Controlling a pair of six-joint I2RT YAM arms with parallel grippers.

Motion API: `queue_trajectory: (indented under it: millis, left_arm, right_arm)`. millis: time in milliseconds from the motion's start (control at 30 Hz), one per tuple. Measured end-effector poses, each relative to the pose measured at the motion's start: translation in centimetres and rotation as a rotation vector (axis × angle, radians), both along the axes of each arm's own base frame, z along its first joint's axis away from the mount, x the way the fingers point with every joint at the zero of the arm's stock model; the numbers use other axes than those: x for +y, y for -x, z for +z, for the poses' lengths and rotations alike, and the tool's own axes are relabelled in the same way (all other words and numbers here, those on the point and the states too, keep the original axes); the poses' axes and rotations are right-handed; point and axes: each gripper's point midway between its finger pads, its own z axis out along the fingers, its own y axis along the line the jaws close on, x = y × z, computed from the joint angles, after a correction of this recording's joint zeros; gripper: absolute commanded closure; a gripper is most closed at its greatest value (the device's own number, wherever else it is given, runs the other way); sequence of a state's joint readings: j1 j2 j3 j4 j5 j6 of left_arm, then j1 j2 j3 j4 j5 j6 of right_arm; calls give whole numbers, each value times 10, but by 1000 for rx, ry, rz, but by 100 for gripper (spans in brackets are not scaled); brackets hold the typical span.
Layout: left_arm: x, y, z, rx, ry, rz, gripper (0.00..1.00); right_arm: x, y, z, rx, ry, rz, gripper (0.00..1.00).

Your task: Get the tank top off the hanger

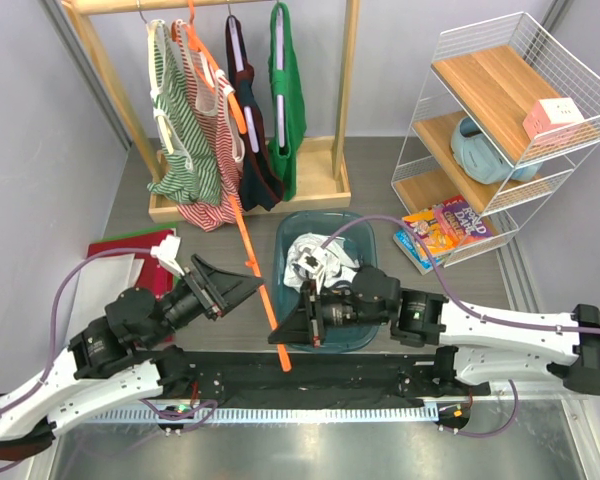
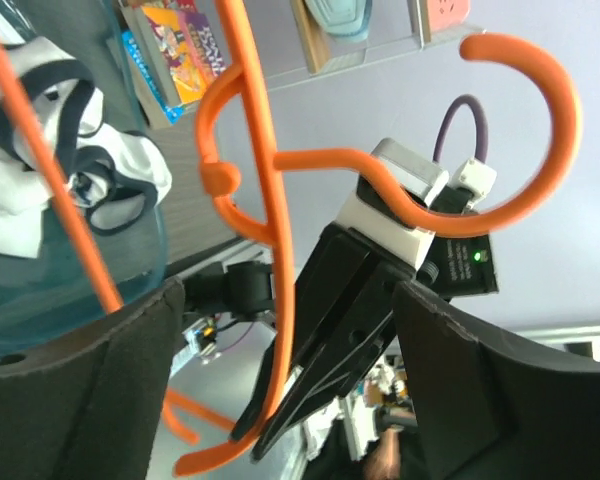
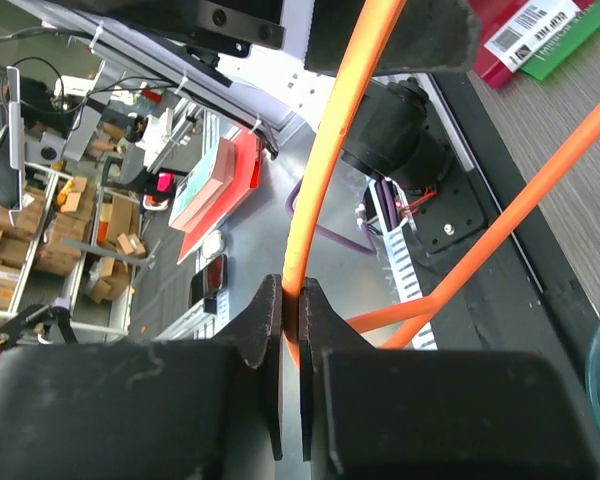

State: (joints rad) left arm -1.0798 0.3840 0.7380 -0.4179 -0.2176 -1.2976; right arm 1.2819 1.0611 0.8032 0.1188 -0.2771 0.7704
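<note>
The right hand (image 1: 279, 338) reaches in low from the right, its forearm along the near edge and its fingers clamped on a thin bar of the hanger (image 1: 264, 300). The hanger stands bare and edge-on, slanting up toward the rack. The left hand (image 1: 242, 286) angles in from the left, fingers spread apart, close beside the hanger without gripping it. The tank top (image 1: 316, 258) lies crumpled in the teal tub (image 1: 358, 226) on the surface, just behind the right hand, with the wooden clothes rack (image 1: 340, 100) beyond
</note>
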Motion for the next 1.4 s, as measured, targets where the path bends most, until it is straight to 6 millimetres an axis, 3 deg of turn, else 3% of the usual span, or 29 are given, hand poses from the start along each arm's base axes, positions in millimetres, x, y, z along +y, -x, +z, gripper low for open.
queue_trajectory:
  millis: [100, 300, 500, 667, 767, 833, 933, 1067, 1300, 1400]
  left_arm:
    - [7, 2, -3, 0, -11, 5, 5]
    - [30, 10, -18, 3, -54, 23, 8]
    - [53, 14, -24, -8, -43, 68, 12]
    - [53, 11, -27, -8, -64, 83, 12]
    - [48, 8, -32, -5, -104, 75, 12]
    - [42, 8, -36, 3, -130, 63, 12]
    - [37, 9, -40, 13, -150, 43, 12]
    - [34, 9, -35, 3, -133, 33, 12]
    - [33, 9, -30, -24, -124, 29, 12]
    - [33, 9, -29, -27, -124, 28, 12]
  right_arm:
    - [-14, 1, 2, 9, -15, -22, 99]
    - [-58, 0, 5, 18, -23, -110, 99]
    - [-95, -31, 7, -3, 22, -328, 99]
    - [-89, -88, 10, -29, 126, -486, 99]
    - [-86, -141, 13, -16, 169, -553, 99]
    - [-85, -171, 13, 8, 185, -570, 99]
    - [-80, -200, 21, 43, 175, -552, 99]
    - [-66, -224, 52, 51, 98, -481, 99]
    - [-54, -228, 105, 35, -31, -376, 99]
    - [-54, -244, 131, 15, -79, -362, 99]
